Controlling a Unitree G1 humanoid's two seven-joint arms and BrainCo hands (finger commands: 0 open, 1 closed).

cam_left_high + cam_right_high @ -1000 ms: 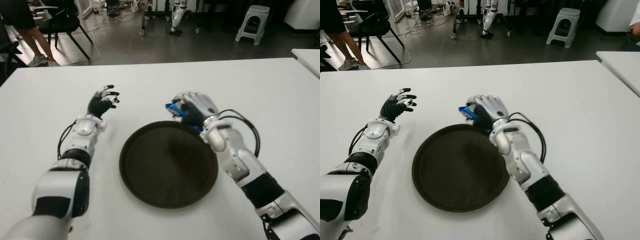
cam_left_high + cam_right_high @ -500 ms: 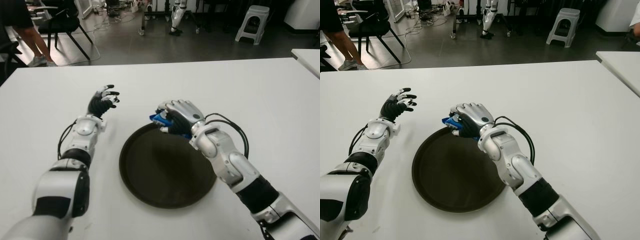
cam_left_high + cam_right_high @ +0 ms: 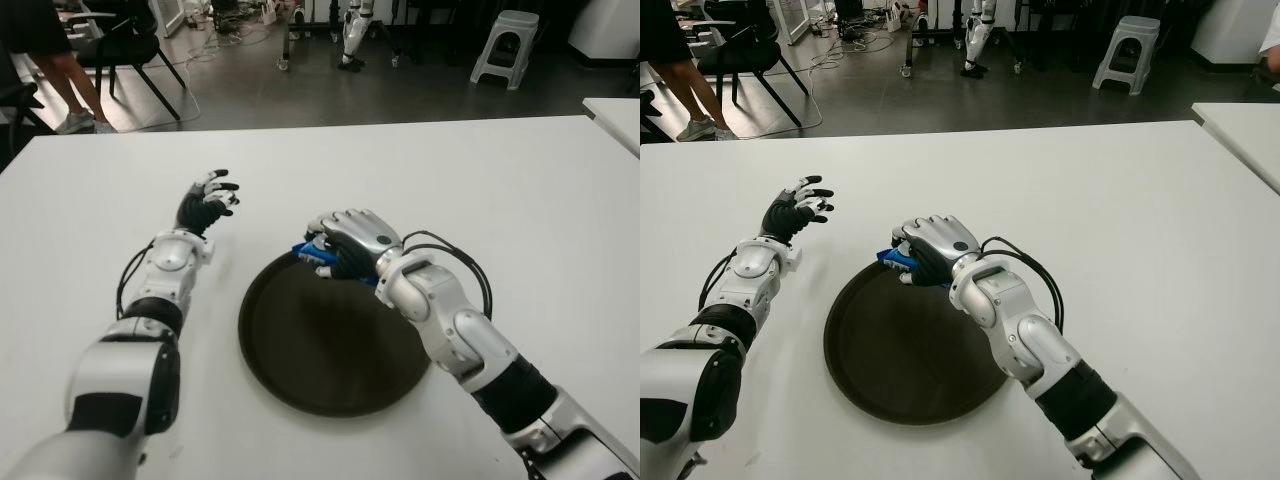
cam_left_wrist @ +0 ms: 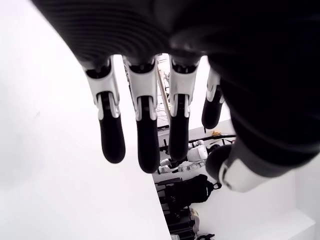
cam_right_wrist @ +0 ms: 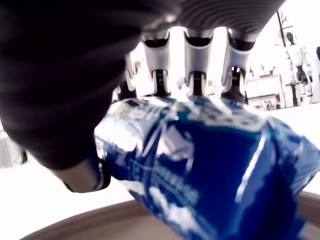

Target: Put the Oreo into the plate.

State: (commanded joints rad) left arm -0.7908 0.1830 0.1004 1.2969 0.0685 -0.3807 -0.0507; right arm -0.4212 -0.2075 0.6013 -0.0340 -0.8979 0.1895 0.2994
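The right hand (image 3: 348, 243) is gripping the blue Oreo packet (image 3: 308, 252) over the plate's (image 3: 330, 380) far rim; next, I judge, lowering and letting go; the left hand (image 3: 206, 201) is hovering open left of the plate.

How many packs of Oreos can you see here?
1. The blue Oreo pack is gripped in the robot's right hand, above the far rim of the dark plate. Nothing suggests others are hidden.

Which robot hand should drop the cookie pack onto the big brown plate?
The right hand. It already grips the blue Oreo pack and shows over the far rim of the plate. The left hand is open, holds nothing, and shows over the white table left of the plate.
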